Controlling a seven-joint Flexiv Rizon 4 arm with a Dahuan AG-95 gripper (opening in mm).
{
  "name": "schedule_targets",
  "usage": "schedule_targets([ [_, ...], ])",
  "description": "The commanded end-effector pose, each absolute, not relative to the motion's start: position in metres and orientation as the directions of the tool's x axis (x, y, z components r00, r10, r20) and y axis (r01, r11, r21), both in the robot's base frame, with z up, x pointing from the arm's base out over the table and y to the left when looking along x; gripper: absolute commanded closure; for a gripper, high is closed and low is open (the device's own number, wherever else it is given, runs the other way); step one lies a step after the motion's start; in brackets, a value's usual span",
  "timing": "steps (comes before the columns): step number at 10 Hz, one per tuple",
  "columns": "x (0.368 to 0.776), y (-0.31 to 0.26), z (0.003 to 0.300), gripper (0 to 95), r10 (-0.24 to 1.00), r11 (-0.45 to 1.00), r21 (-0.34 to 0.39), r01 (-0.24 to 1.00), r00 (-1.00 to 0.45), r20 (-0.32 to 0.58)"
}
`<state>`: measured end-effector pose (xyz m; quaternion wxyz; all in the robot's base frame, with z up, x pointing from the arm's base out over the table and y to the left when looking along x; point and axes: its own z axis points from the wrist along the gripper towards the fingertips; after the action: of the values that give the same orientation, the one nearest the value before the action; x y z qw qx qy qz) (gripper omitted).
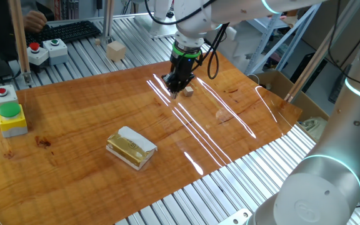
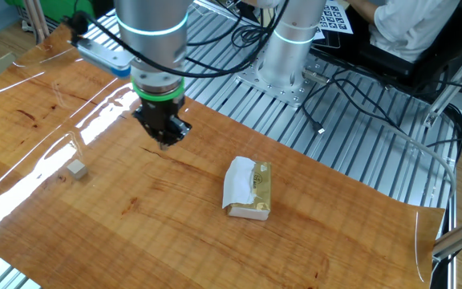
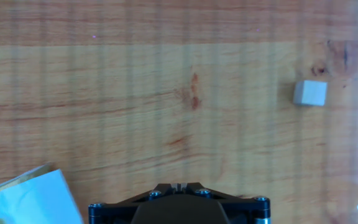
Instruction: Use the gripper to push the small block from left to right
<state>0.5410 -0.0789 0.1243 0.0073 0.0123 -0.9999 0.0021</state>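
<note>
The small block (image 1: 188,91) is a tiny pale cube on the wooden tabletop (image 1: 74,125). It also shows in the other fixed view (image 2: 75,168) and at the upper right of the hand view (image 3: 309,93). My gripper (image 1: 175,87), black with a green ring, hangs well above the table close beside the block and apart from it. In the other fixed view the gripper (image 2: 165,143) stands to the right of the block. In the hand view the fingertips (image 3: 178,185) are pressed together with nothing between them.
A yellow packet with white wrapping (image 1: 131,147) lies nearer the table's front; it also shows in the other fixed view (image 2: 249,189). A larger pale cube (image 1: 115,50) sits behind the board. A yellow button box (image 1: 11,119) stands at the left edge.
</note>
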Motion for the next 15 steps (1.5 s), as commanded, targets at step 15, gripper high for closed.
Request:
schedule_targets([
  [15,0.593,-0.16,0.109,95.0,-0.109,0.994,-0.004,-0.109,-0.994,0.029],
])
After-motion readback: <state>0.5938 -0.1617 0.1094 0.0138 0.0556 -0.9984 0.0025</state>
